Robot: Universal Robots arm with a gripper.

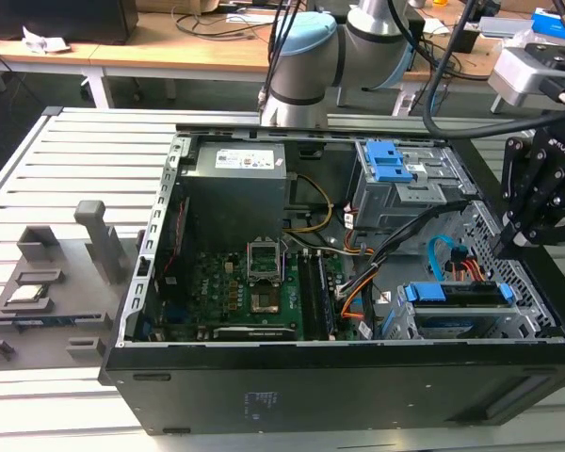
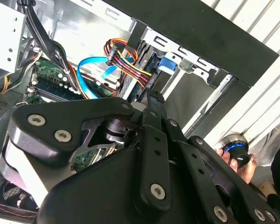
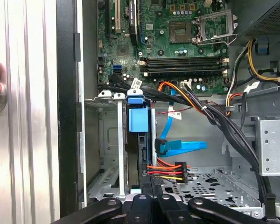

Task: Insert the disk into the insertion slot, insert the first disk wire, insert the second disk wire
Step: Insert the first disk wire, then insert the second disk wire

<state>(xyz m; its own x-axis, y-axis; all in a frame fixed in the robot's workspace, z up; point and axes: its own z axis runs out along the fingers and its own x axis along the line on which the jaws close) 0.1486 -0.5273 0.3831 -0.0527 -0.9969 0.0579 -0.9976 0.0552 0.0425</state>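
Note:
The disk [image 1: 449, 307], silver in its bright blue frame, sits inside the insertion slot [image 1: 525, 314], the low perforated silver cage at the exterior view's right. In the first wrist view the disk [image 3: 139, 122] stands edge-on between the cage walls. A blue flat wire's plug [image 3: 161, 147] rests against the disk's side. A black plug with orange, red and yellow wires [image 3: 179, 169] lies just beside the disk's end. My gripper [image 3: 151, 185] hovers over that end with its fingers shut together and nothing between them. It hangs above the cage's far corner [image 1: 502, 243].
The open computer case [image 1: 264, 372] lies on a slatted table. A taller grey cage with blue latches [image 1: 395, 179], the motherboard [image 1: 254, 282] and black cable bundles [image 3: 214, 116] fill the inside. A person's hand [image 2: 238, 163] rests on a round button outside the case.

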